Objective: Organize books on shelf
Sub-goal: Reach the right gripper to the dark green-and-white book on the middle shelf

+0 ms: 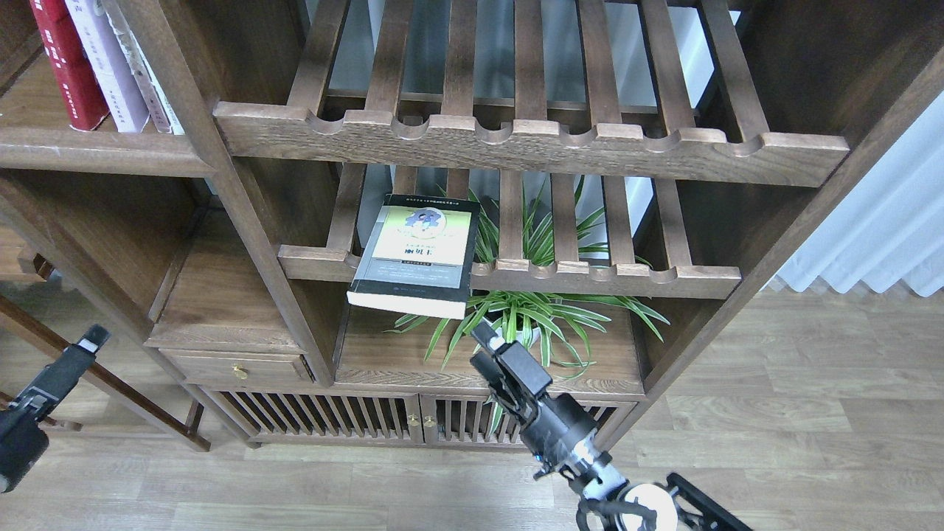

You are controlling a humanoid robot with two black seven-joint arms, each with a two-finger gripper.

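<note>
Currently black-edged paperback [417,254] overhangs slatted rack [516,279]: light, floppy; pinch its overhanging front edge. Right gripper [488,341] empty, spread unclear; left gripper [92,339] likewise.

Right gripper [493,346] low; left gripper [90,341] low, aside.

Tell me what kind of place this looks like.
Probably a home living room or study. A dark wooden bookcase holds upright books on its upper-left shelf, a spider plant sits in a lower compartment, and there's wood-plank flooring with a white curtain at right.
</note>
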